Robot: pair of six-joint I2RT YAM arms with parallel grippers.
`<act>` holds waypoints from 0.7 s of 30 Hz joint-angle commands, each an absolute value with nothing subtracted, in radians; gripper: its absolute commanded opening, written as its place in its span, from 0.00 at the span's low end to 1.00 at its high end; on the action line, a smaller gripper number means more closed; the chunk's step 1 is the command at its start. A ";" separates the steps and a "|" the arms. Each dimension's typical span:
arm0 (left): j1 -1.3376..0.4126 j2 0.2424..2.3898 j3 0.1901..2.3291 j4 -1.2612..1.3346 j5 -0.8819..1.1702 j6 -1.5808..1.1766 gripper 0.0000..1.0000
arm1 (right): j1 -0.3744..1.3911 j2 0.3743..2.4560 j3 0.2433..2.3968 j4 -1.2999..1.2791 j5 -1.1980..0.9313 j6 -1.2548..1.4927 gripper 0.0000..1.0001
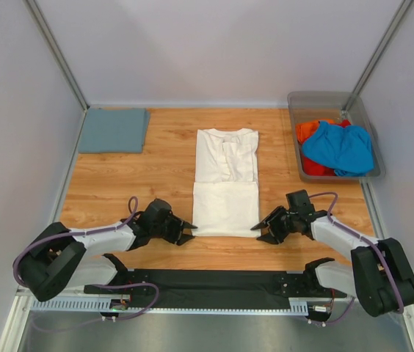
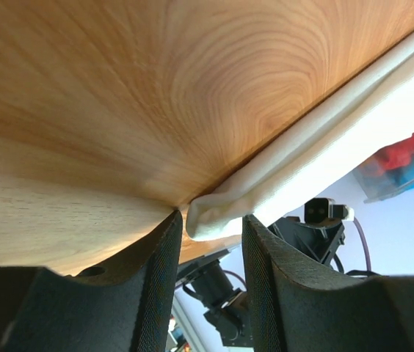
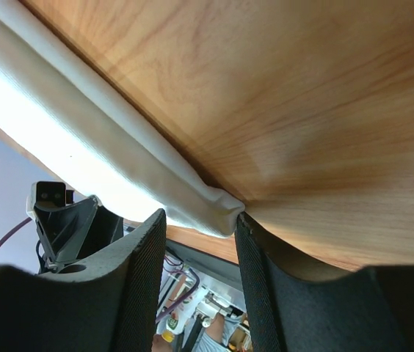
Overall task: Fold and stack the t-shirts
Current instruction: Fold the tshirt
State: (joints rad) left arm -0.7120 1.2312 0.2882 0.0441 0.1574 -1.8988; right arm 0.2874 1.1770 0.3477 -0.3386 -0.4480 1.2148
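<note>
Overhead view; wrist views close, sharing shirt hem point(image 2: 302, 172).
</note>
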 commanded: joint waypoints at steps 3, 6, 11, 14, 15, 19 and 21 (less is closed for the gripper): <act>-0.699 1.313 0.273 -0.106 0.106 -1.855 0.47 | 0.288 1.247 0.318 -0.374 -0.272 1.177 0.45; -0.699 1.371 0.287 -0.063 0.129 -1.842 0.46 | 0.288 1.266 0.319 -0.367 -0.281 1.177 0.45; -0.692 1.384 0.281 -0.061 0.126 -1.841 0.45 | 0.287 1.253 0.314 -0.390 -0.275 1.170 0.45; -0.678 1.368 0.276 -0.071 0.118 -1.835 0.42 | 0.284 1.241 0.308 -0.396 -0.268 1.169 0.44; -0.672 1.367 0.278 -0.071 0.115 -1.832 0.38 | 0.284 1.247 0.307 -0.394 -0.267 1.166 0.43; -0.652 1.377 0.282 -0.060 0.124 -1.792 0.17 | 0.281 1.282 0.311 -0.373 -0.281 1.143 0.11; -0.644 1.390 0.291 -0.057 0.135 -1.741 0.00 | 0.281 1.308 0.318 -0.342 -0.305 1.109 0.00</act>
State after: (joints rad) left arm -0.6674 1.3437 0.3206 0.0998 0.2276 -1.8469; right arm 0.2836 1.2499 0.3553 -0.3096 -0.4629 1.1912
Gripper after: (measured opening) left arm 0.108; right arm 0.032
